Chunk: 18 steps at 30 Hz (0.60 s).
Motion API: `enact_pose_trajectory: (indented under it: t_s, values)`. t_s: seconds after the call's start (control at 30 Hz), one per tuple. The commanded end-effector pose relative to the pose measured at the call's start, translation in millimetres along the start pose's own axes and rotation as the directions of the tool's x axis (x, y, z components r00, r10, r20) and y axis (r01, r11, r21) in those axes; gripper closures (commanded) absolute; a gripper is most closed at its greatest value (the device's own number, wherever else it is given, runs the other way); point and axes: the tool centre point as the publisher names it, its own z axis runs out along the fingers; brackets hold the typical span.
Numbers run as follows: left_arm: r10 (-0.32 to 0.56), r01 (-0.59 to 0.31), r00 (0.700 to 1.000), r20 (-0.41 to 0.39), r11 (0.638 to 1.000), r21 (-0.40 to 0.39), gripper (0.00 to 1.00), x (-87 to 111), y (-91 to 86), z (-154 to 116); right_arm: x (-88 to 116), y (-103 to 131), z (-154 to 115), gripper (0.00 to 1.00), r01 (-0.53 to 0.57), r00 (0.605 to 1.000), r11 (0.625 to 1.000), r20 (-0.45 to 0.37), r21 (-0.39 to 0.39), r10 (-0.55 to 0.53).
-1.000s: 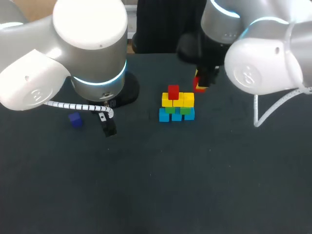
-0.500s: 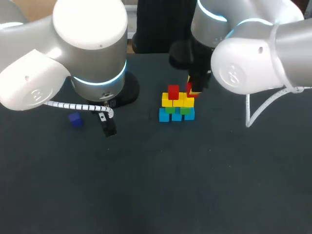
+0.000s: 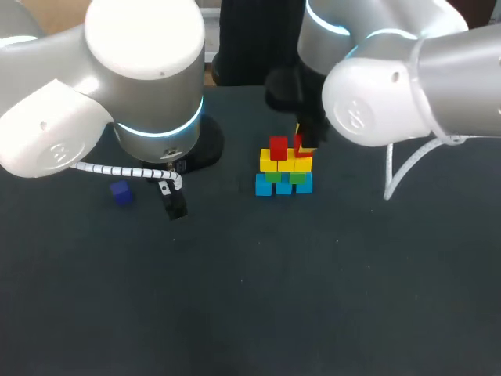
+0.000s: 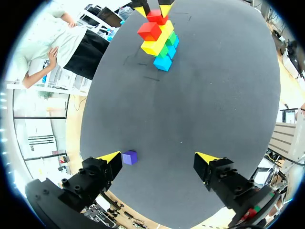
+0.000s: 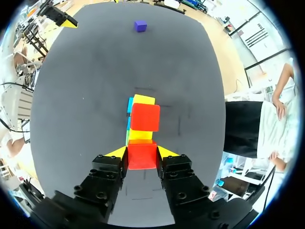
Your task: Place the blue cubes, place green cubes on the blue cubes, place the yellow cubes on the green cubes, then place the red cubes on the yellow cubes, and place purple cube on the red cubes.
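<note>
A small stack stands mid-table: blue cubes (image 3: 283,185) at the bottom, green cubes (image 3: 297,177) on them, yellow cubes (image 3: 285,163) above, and one red cube (image 3: 278,147) on top. My right gripper (image 5: 142,153) is shut on a second red cube (image 5: 141,155), held right over the stack's near end beside the placed red cube (image 5: 145,117). In the head view that held cube (image 3: 302,145) shows just under the right arm. The purple cube (image 3: 120,192) lies far to the left, close by my left gripper (image 4: 159,161), which is open with nothing between its fingers; the purple cube (image 4: 129,157) sits beside one fingertip.
The dark table (image 3: 313,282) carries only the stack and the purple cube. My left arm's large body hangs over the table's left rear, and a white cable (image 3: 129,171) trails from it.
My right arm has carried the red cube leftward, from off to the right of the stack to directly above its right end. The left arm has not moved.
</note>
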Motion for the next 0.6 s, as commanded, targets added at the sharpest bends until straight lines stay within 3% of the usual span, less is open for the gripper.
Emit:
enact_pose_trajectory:
  t_s: [0.03,0.6]
  values:
    - [0.002,-0.002,1.0,0.003,1.0,0.002,0.0,1.2,0.6,-0.1,-1.5,-3.6,0.1,1.0,-0.012,1.0,1.0,-0.007,-0.009,0.012]
    - [0.002,-0.002,1.0,0.003,1.0,0.002,0.0,1.2,0.6,-0.1,-6.2,-4.7,-2.1,1.0,-0.085,0.996,0.996,-0.023,-0.028,0.084]
